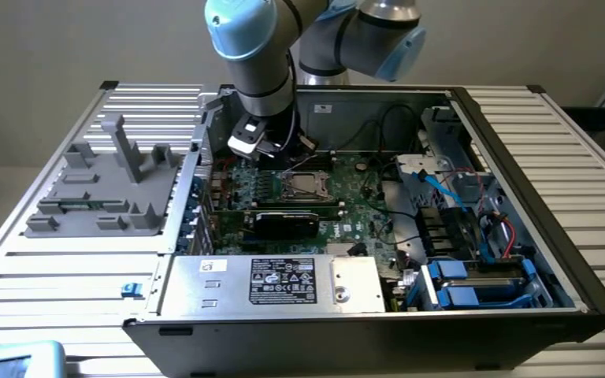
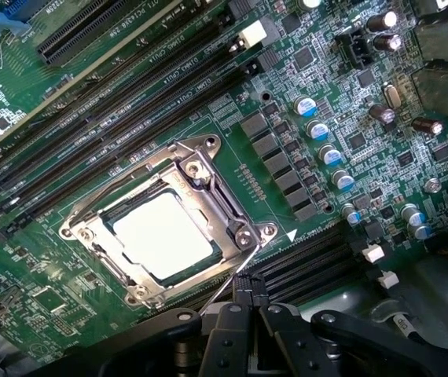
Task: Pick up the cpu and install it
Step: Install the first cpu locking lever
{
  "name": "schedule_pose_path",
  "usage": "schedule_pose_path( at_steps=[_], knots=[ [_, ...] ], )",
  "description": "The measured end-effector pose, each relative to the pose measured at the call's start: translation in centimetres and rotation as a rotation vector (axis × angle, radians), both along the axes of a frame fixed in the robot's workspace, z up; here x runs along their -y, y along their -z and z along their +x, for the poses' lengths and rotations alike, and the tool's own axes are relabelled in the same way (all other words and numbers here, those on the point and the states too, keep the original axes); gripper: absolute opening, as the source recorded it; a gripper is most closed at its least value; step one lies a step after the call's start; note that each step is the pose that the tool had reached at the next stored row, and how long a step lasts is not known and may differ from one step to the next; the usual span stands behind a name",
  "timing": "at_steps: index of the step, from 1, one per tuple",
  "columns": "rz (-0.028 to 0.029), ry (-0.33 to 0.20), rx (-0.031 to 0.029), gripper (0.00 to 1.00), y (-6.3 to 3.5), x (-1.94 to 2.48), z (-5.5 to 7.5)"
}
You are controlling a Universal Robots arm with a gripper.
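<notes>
The cpu lies flat in its socket on the green motherboard, its pale metal top glaring, with the silver load frame around it. My gripper hovers just beside the socket's corner with its dark fingers together and nothing visibly between them. A thin socket lever wire runs from the frame toward the fingertips. In the exterior view the arm reaches down into the open computer case, the gripper just above and to the left of the socket and cpu.
A black graphics card sits in front of the socket, and a silver power supply box lies nearer the case front. Long black memory slots run beside the socket. Cables and blue drive bays fill the case's right. A grey fixture stands outside on the left.
</notes>
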State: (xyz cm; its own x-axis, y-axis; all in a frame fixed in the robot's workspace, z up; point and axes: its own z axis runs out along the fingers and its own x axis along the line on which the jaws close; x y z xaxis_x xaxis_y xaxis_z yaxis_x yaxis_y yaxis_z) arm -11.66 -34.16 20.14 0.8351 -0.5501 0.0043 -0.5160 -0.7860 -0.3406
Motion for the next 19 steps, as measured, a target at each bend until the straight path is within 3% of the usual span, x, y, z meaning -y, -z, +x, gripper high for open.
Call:
schedule_pose_path(
  at_steps=[8, 14, 19],
  knots=[
    [0.0084, 0.0, 0.0009, 0.11, 0.11, 0.13, -0.18],
    [0.0097, 0.0, 0.0156, 0.11, 0.16, 0.2, -0.45],
    [0.0107, 0.0, 0.0185, 0.11, 0.18, 0.21, -0.5]
  ],
)
